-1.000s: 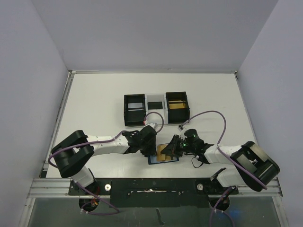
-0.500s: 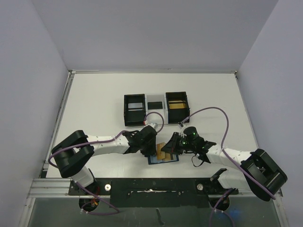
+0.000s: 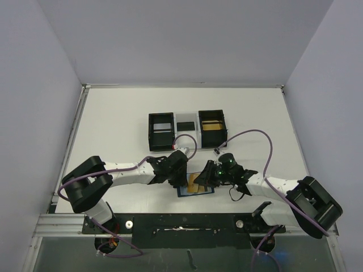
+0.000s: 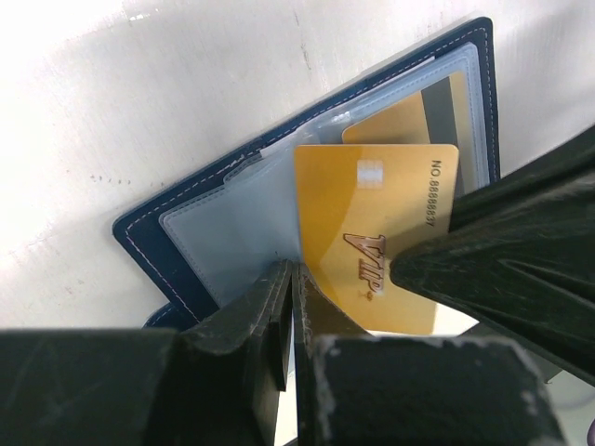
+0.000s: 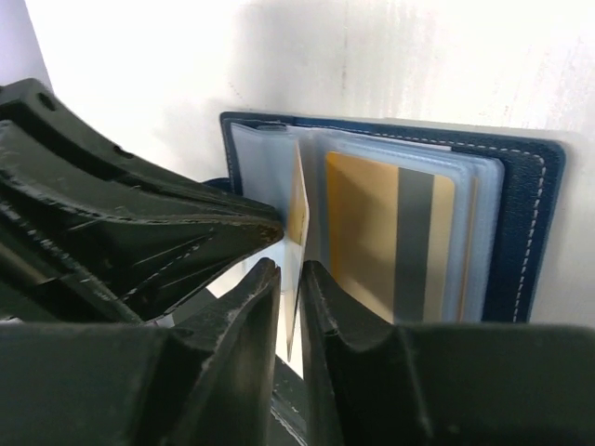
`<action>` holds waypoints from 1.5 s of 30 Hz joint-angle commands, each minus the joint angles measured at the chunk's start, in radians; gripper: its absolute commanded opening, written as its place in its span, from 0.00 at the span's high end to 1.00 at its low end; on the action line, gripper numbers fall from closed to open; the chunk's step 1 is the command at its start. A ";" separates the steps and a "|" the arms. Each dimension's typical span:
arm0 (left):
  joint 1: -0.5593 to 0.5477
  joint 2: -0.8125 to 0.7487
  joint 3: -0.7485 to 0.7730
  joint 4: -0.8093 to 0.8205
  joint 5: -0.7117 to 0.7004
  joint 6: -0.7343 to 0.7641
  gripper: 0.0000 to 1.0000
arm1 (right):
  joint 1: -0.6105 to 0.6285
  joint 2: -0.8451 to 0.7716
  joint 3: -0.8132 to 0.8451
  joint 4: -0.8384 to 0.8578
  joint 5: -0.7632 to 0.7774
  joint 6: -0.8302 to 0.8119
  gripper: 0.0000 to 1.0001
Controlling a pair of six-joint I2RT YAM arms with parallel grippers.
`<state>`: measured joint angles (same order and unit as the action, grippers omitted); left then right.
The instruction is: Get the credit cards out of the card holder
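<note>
The card holder [image 3: 197,194] is a navy wallet lying open on the table between my arms, its clear sleeves fanned up [image 4: 149,237] [image 5: 544,232]. My right gripper [image 3: 205,177] [image 5: 290,274] is shut on a gold VIP card [image 4: 372,232] [image 5: 297,209] that stands partly out of a sleeve. My left gripper [image 3: 182,177] [image 4: 293,274] is shut on a clear sleeve at the holder's left side. A second gold card with a grey stripe [image 5: 372,232] [image 4: 400,125] sits inside a sleeve on the right half. Any other cards are hidden.
Two black boxes joined by a clear section [image 3: 186,123] stand further back on the table; the right box [image 3: 212,128] holds something gold. A purple cable [image 3: 258,141] loops from the right arm. Grey walls bound the table on three sides.
The right gripper with the gold card shifted slightly; the card stood a little more tilted half a second ago. The left arm has stayed put.
</note>
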<state>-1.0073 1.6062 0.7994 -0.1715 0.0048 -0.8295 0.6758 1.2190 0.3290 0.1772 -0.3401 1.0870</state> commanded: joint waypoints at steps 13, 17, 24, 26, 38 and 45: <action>-0.001 -0.007 -0.017 -0.049 -0.032 0.018 0.95 | 0.052 -0.064 -0.016 0.019 0.127 0.060 1.00; -0.001 -0.035 -0.021 -0.051 -0.045 0.017 0.91 | 0.041 -0.132 0.009 -0.112 0.152 0.011 1.00; 0.000 -0.062 0.033 -0.065 -0.053 0.010 0.74 | 0.012 -0.322 0.013 -0.273 0.231 -0.026 1.00; 0.000 -0.058 0.082 -0.088 -0.047 0.020 0.70 | 0.005 -0.364 0.003 -0.274 0.236 -0.039 1.00; 0.012 -0.148 0.157 -0.194 -0.106 0.015 0.52 | -0.016 -0.431 0.014 -0.201 0.220 -0.248 1.00; 0.136 -0.311 0.099 -0.249 -0.077 0.113 0.35 | -0.021 -0.483 0.058 -0.184 0.362 -0.367 1.00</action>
<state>-0.9409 1.4078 0.9108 -0.3901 -0.0738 -0.7933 0.6659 0.7788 0.3092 -0.0696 -0.0929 0.8330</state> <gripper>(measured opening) 0.602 0.029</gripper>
